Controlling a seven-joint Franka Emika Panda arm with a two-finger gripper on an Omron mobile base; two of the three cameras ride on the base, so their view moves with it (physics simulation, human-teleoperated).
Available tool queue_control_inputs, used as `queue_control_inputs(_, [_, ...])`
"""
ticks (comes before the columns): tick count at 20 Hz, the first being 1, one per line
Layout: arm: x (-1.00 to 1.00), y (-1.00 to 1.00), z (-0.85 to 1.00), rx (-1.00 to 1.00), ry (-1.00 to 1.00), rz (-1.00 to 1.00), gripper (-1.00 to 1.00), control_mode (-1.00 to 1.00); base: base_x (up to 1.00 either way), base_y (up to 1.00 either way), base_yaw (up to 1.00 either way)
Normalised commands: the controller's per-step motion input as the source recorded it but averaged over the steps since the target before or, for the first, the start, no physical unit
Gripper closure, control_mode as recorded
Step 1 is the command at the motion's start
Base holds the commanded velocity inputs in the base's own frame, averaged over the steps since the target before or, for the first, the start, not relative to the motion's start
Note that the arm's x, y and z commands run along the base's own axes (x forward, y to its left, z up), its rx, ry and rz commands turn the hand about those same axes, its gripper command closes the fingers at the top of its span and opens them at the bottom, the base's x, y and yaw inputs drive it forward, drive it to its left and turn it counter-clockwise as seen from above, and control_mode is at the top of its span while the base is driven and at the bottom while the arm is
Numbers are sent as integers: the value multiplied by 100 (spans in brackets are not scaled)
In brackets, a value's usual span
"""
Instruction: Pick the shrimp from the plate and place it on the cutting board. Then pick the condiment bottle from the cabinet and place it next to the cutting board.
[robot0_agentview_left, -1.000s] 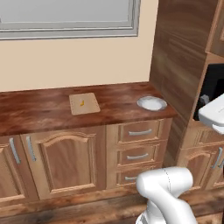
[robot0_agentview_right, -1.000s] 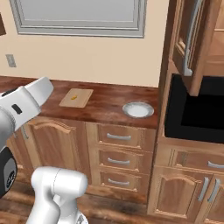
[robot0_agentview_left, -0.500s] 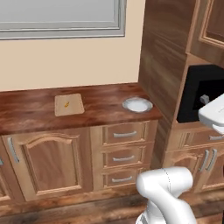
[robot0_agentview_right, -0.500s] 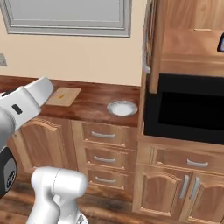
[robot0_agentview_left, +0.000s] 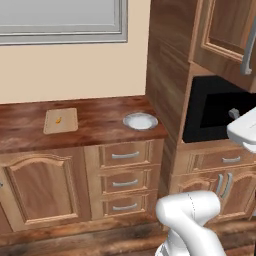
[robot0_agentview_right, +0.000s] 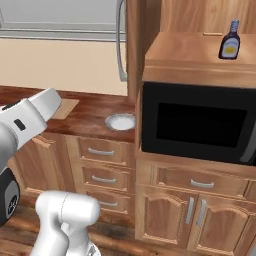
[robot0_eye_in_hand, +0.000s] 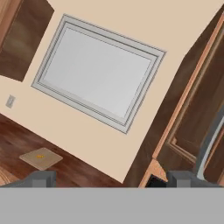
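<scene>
The small orange shrimp (robot0_agentview_left: 58, 120) lies on the tan cutting board (robot0_agentview_left: 60, 121), which sits on the dark wood counter. To the right of the board sits the round white plate (robot0_agentview_left: 140, 120) with nothing on it. In the open cabinet (robot0_agentview_right: 200, 55) the dark condiment bottle (robot0_agentview_right: 229, 44) stands upright on the light shelf above the microwave. In the hand view my gripper (robot0_eye_in_hand: 111, 178) is open, its fingertips (robot0_eye_in_hand: 41, 177) wide apart with nothing between them. It is far from the cutting board (robot0_eye_in_hand: 40, 158) and its shrimp (robot0_eye_in_hand: 40, 156).
A black microwave (robot0_agentview_right: 200, 122) sits under the cabinet shelf. The cabinet door (robot0_agentview_left: 225, 35) hangs open, its long silver handle (robot0_agentview_right: 120, 40) sticking out over the counter. Drawers (robot0_agentview_left: 125, 177) lie below the plate. A window (robot0_eye_in_hand: 98, 72) is set in the wall behind.
The whole picture has shifted left in both base views, so the base has driven right. The bottle in the open cabinet has come into view. The things themselves have not moved.
</scene>
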Motion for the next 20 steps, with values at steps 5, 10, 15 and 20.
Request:
queue_control_inputs(5, [0,0,0,0,0,0,-100,100,0,-51,2])
queue_control_inputs(10, [0,0,0,0,0,0,-100,100,2,-54,2])
queue_control_inputs(15, [0,0,0,0,0,0,-100,100,4,-54,2])
queue_control_inputs(20, [0,0,0,0,0,0,-100,100,3,-51,2])
